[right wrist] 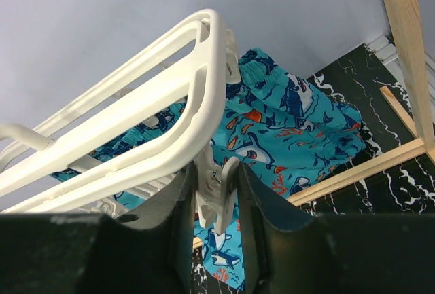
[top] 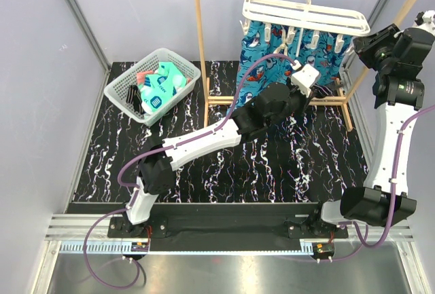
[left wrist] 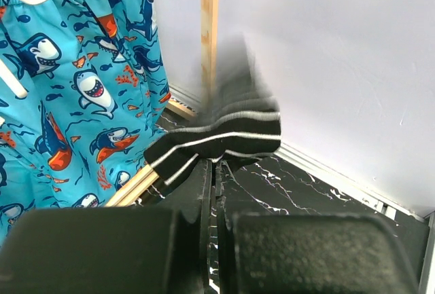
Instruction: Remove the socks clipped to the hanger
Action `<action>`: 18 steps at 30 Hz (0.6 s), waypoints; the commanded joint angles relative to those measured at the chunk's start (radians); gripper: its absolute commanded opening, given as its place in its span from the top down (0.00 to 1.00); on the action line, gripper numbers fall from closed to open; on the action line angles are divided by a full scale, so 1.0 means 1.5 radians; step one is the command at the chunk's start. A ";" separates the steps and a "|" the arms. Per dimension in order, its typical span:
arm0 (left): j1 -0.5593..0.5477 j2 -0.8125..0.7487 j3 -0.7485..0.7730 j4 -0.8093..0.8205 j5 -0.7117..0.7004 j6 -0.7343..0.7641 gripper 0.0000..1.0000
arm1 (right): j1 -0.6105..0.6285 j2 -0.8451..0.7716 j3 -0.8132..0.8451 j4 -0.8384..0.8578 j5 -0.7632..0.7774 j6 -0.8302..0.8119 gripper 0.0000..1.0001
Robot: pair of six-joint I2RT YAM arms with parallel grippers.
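My left end effector [left wrist: 212, 165] pinches the black-and-white striped sock [left wrist: 224, 134] below the white slatted plastic hanger [right wrist: 206, 83]; my right end effector [right wrist: 217, 192] squeezes a small white clip [right wrist: 228, 178]. That clip has let go of the sock, so a tug would not pull the hanger.

Left tool [left wrist: 212, 172] clamped shut; right tool [right wrist: 216, 192] raised, jaws narrowly apart.
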 commanded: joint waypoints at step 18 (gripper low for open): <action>0.041 -0.275 -0.207 -0.060 -0.093 -0.098 1.00 | 0.002 -0.069 0.012 -0.096 -0.022 -0.036 0.02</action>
